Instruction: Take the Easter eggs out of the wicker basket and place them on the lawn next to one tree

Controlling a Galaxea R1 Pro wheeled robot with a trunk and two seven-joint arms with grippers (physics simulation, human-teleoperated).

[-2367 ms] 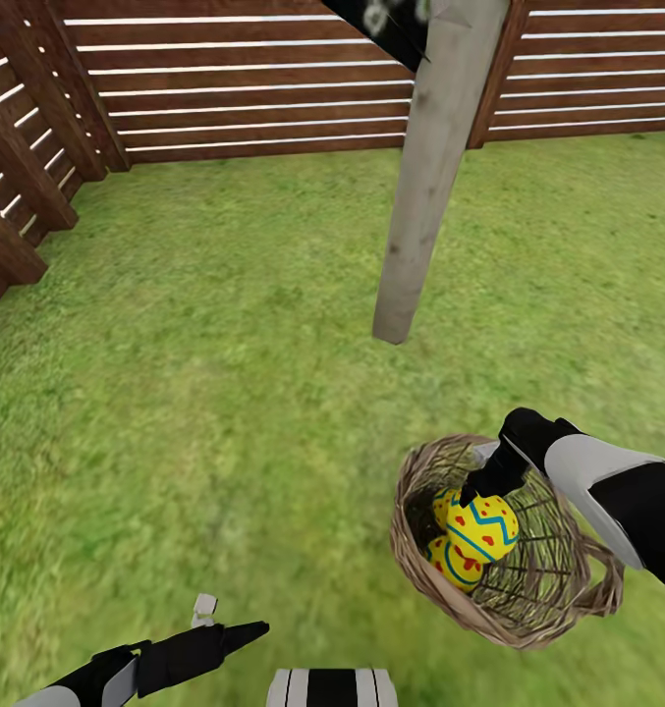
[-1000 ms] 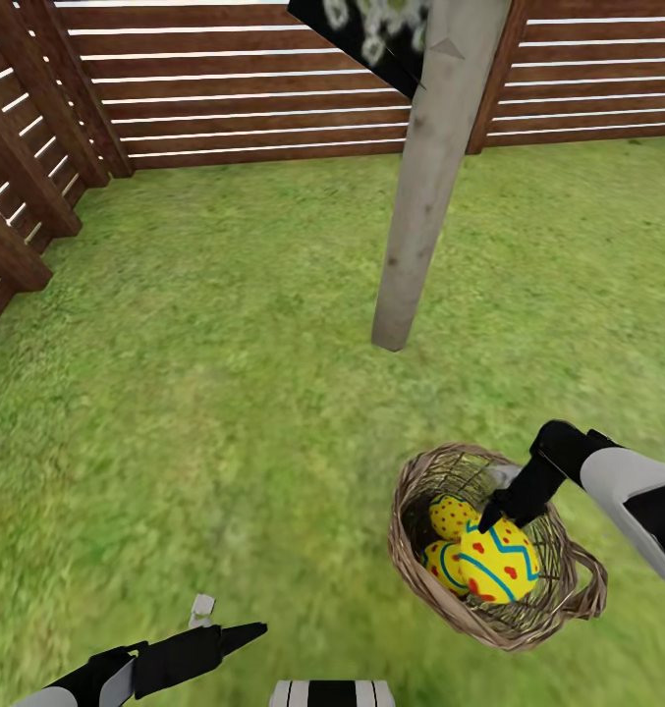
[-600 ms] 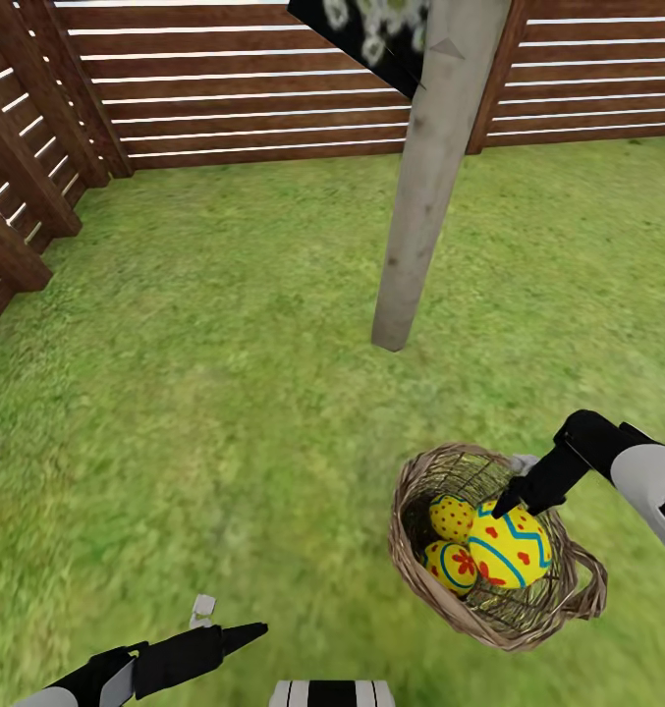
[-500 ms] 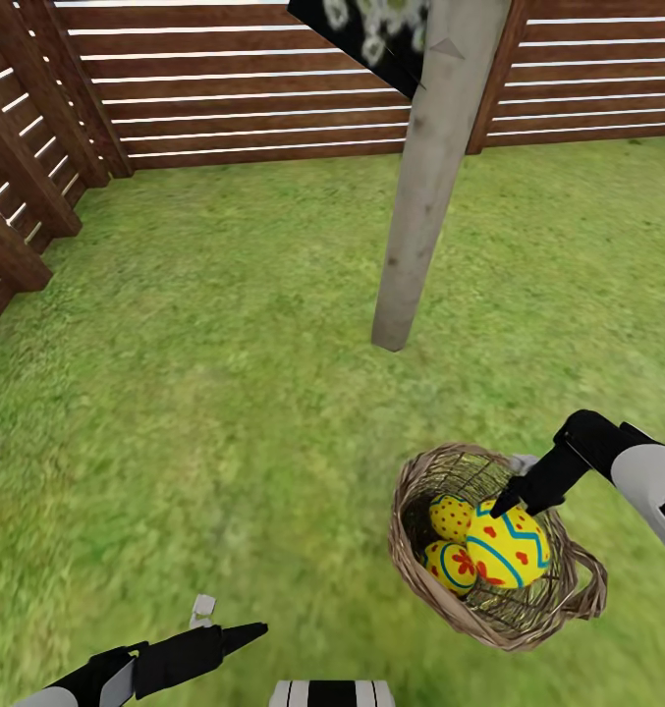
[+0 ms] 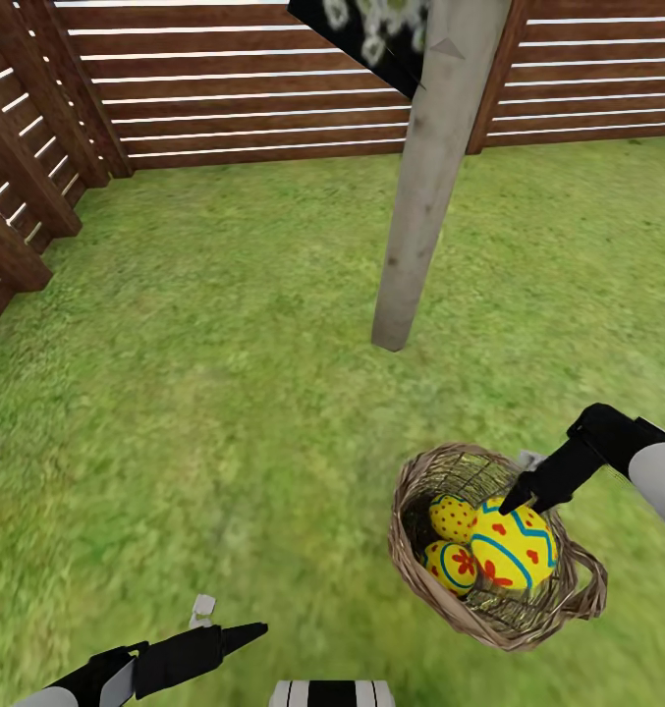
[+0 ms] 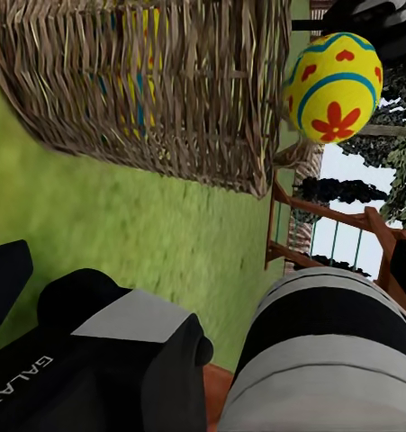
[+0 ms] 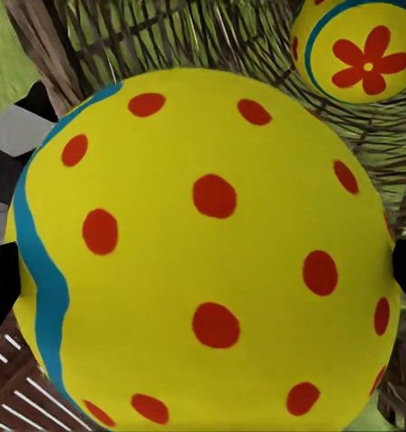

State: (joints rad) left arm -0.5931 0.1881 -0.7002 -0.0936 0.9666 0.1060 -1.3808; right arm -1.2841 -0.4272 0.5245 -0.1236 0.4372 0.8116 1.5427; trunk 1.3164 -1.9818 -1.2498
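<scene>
The right gripper is holding one egg at its upper end, directly above the right half of the basket. In the right wrist view this egg is sitting hard against the camera with a dark fingertip showing at each side, so the jaws are judged to be closed on it. In the left wrist view the held egg is hanging just above the basket rim, apparently clear of the weave.

To carry out the step well:

- Lift straight up until the egg is well above the rim before any sideways travel; a glancing touch on the wicker could knock the round shell out of the narrow two-finger hold.
- Keep the closing force constant. The shell is smooth and curved, so it is likely to slip if the hold loosens.
- Move toward the tree trunk, which is standing on the lawn near the basket, and lower the egg to the grass beside its base before opening.

Two more eggs, one and another, are lying in the left half of the basket, just beside the held one.

The left gripper is hanging low over the grass, well apart from the basket, empty; whether its jaws are parted cannot be told.
</scene>
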